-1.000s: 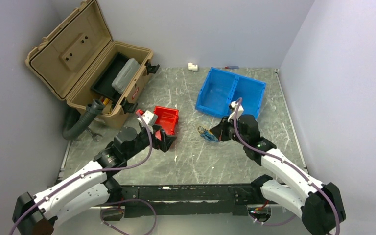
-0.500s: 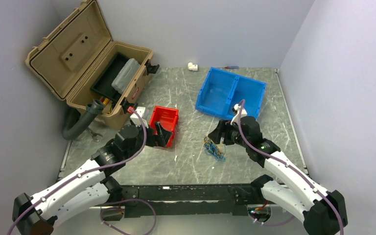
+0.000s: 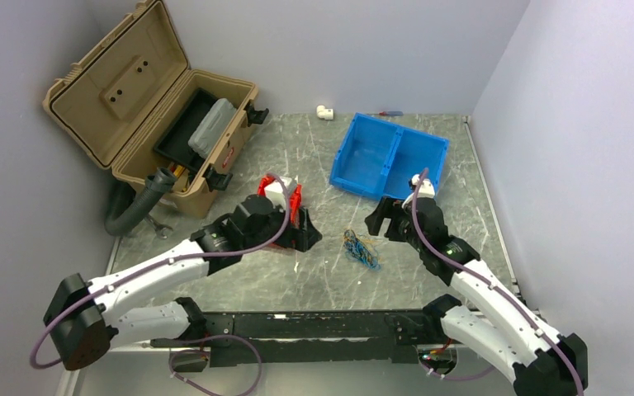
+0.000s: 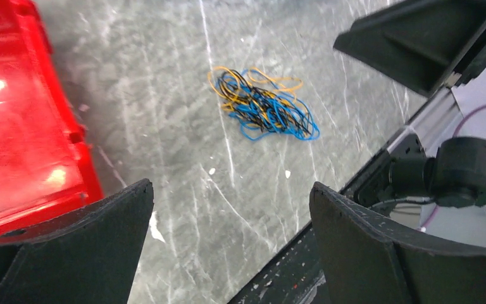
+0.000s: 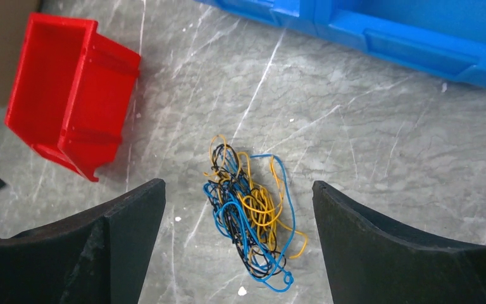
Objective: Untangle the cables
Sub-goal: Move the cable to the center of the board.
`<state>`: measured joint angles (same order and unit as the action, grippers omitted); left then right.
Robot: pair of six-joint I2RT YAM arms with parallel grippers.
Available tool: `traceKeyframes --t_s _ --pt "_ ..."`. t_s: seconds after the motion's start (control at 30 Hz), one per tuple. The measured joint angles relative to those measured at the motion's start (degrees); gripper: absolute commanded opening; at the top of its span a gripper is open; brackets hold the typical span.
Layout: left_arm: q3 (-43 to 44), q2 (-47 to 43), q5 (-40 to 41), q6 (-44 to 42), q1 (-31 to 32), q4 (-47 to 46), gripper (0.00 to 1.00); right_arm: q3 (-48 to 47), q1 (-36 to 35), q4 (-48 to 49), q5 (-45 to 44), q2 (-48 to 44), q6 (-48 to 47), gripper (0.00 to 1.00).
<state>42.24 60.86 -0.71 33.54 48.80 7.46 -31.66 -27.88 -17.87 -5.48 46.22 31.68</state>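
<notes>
The cables (image 3: 361, 248) lie in a small tangle of yellow-orange, blue and black strands on the grey marble table, free of both grippers. My right gripper (image 3: 380, 221) hangs open just right of and behind the tangle. In the right wrist view the cables (image 5: 250, 212) show on the table between the spread jaws of the right gripper (image 5: 238, 184), which holds nothing. My left gripper (image 3: 309, 238) is open to the left of the tangle, beside the red bin. In the left wrist view the cables (image 4: 262, 104) lie ahead of the empty left gripper (image 4: 231, 187).
A red bin (image 3: 285, 198) stands behind my left gripper. A blue two-compartment bin (image 3: 388, 157) is behind my right gripper. An open tan toolbox (image 3: 157, 124) and a grey hose (image 3: 136, 206) fill the back left. A white fitting (image 3: 324, 111) lies by the back wall.
My right gripper has opened and let go of the cables, which now lie on the table, and drawn back to the right. My left arm has swung right towards the tangle.
</notes>
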Motion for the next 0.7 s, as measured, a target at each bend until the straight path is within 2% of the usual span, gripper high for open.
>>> traceKeyframes --t_s 0.07,0.13,0.27,0.5,0.7 --pt "-0.02 2.38 -1.33 1.01 1.05 -1.03 0.86 0.0 0.11 -0.11 -0.72 -1.22 0.5 0.85" --pt "0.02 5.09 -2.51 2.12 1.46 -2.69 0.83 0.0 0.52 -0.11 -1.11 -1.77 0.76 0.78" --pt "1.84 12.72 -4.11 4.37 2.21 -5.09 0.82 0.0 1.4 -0.94 -0.81 -0.63 0.92 0.7" --pt "3.76 22.34 -7.39 10.12 4.42 -12.5 0.79 0.02 2.51 -4.22 1.53 2.95 1.01 0.73" --pt "4.15 31.23 -10.78 16.46 5.25 -21.14 0.75 1.36 2.58 -6.56 1.07 1.25 2.12 0.78"
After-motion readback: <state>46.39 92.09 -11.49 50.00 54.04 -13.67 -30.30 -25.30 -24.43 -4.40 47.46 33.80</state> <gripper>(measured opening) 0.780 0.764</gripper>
